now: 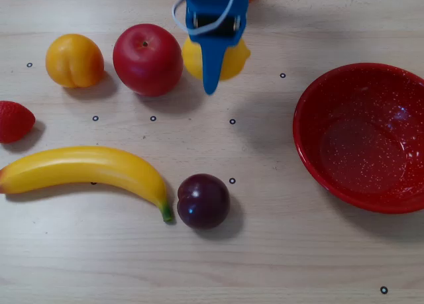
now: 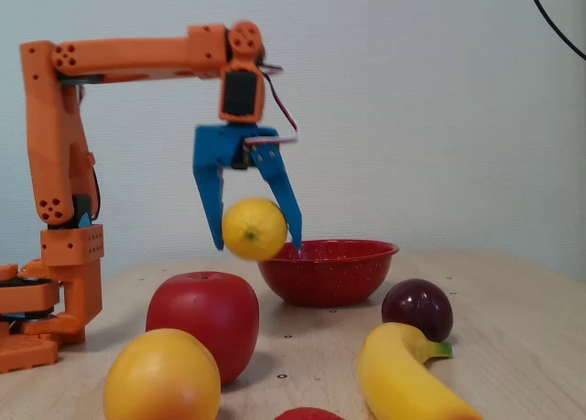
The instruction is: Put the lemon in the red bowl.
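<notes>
The hand [image 2: 257, 246] grips the lemon [image 2: 254, 229] in the air — left of the red bowl [image 2: 330, 271] rim, above the apple [image 2: 202, 321].

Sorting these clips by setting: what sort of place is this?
Probably a hobby or lab tabletop, not a kitchen: an orange arm bolted onto a pale wooden table dotted with small ring markers, a bare wall behind, and glossy fruit laid out around a red bowl.

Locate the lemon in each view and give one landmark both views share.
Overhead view: the lemon is at top centre, partly under the blue gripper, right of the apple.
Fixed view: the lemon hangs in the air left of centre, between the gripper's fingers.
Shared landmark: the red bowl, right of the lemon in both.
</notes>
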